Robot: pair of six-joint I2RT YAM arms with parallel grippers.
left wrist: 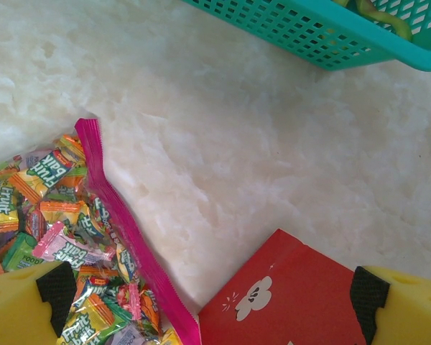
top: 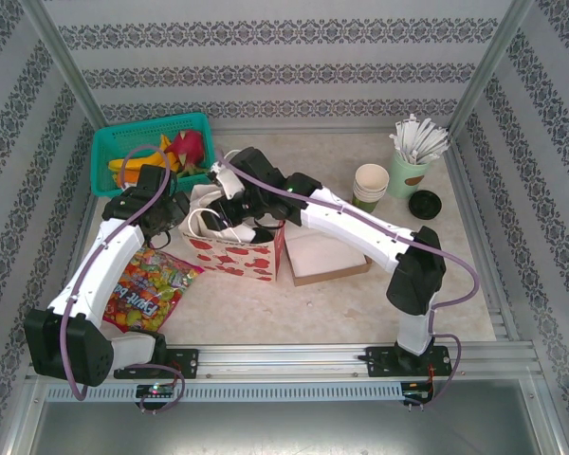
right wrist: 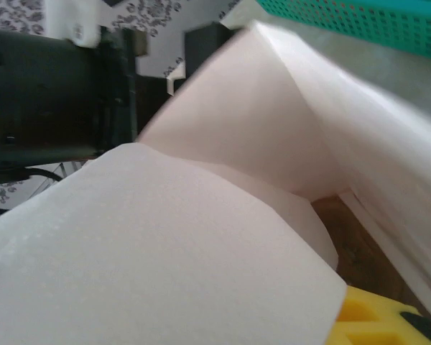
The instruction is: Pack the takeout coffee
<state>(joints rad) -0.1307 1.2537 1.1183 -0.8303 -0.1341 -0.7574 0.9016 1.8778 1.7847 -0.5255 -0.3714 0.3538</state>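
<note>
Mid-pack on the table (top: 341, 313): your right tool (top: 242, 210) is dipped into the mouth of the apple-print bag (top: 251, 261) at the centre. One yellow finger (right wrist: 373, 322) shows against the bag's pale inner walls. Its jaws stand about half open, but you cannot tell whether they hold anything, because paper crowds the wrist view.

Your left tool (left wrist: 214, 291) hangs at the bag's 9 o'clock, jaws spread wide and empty. It is above the bag's red side and the pink edge of the candy packet (left wrist: 65, 237), which lies at 8 o'clock.

A loose black lid lies flat on the table out at 2 o'clock, well apart from the bag and both tools. It is just beside the pale green cup of white sticks (top: 410, 169) and near the stack of paper cups (top: 370, 185).

The white box (top: 327, 254) sits at the bag's 3 o'clock side, between bag and lid, with your right forearm lying over it. The teal basket (top: 152, 152) closes the 10 o'clock corner, its rim near your left tool. Bare table shows between basket and candy packet, and along the near strip from 6 o'clock to the right-hand rail.
</note>
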